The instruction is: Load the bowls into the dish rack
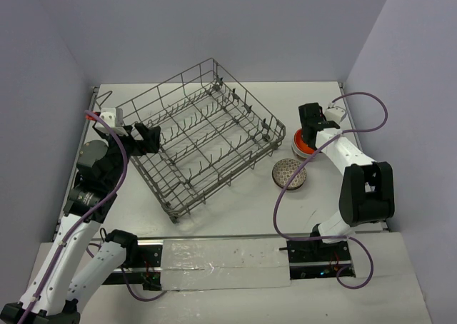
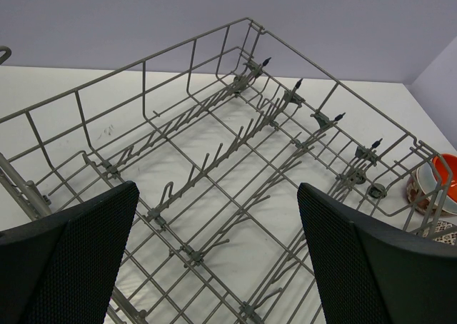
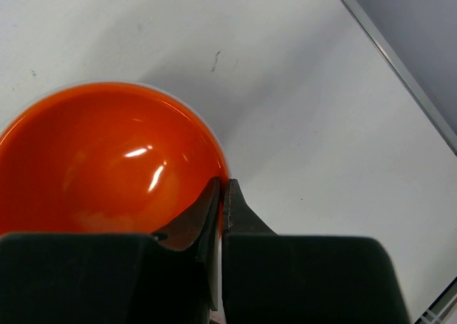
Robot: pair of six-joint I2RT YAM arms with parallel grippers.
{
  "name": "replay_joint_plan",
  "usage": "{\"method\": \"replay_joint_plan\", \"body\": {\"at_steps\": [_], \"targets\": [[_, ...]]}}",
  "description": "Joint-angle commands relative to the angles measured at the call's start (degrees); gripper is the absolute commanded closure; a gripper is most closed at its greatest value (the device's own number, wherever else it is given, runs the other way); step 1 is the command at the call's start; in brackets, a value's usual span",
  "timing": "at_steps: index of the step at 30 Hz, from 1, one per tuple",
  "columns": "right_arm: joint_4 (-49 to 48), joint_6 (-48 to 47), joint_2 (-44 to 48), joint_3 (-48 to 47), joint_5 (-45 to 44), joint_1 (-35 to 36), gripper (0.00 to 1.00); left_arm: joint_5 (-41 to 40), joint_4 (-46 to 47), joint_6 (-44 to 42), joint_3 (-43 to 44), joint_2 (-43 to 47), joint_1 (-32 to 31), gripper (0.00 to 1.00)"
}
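On the table, the dish rack has the left gripper at its left edge and, to its right, a nearer bowl and a farther bowl under the right gripper.

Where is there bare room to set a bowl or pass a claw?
Dish rack: every tine row free. Table: bare strip between rack and arm bases. Crowded right of rack: orange bowl, patterned bowl, right claw pinching the orange rim.
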State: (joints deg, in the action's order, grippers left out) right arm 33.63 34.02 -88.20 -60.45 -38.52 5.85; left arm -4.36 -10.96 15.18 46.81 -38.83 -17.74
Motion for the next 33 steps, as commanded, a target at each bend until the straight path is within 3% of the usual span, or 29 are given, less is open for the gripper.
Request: {"method": "replay_joint_plan", "body": {"at_steps": [1, 15, 23, 33], "targets": [[-0.23, 0.52, 1.98, -2.04, -3.23, -0.31, 1.0, 0.84, 1.91, -0.24, -0.31, 0.68, -0.28, 0.01], [0.22, -0.18, 7.42, -2.58, 0.02, -0.22, 1.0, 3.48, 1.12, 3.44, 3.28, -2.3, -0.63, 0.01], [-1.19, 0.43, 10.59, -0.81, 2.48, -0.22, 1.0, 10.07, -1.77, 11.44, 13.65, -16.44, -5.01, 0.01], [-2.95, 1.84, 15.33, 2.17, 2.4, -0.13, 1.0, 8.85, -1.09, 17.34, 25.86, -32.26, -14.6, 0.01]]}}
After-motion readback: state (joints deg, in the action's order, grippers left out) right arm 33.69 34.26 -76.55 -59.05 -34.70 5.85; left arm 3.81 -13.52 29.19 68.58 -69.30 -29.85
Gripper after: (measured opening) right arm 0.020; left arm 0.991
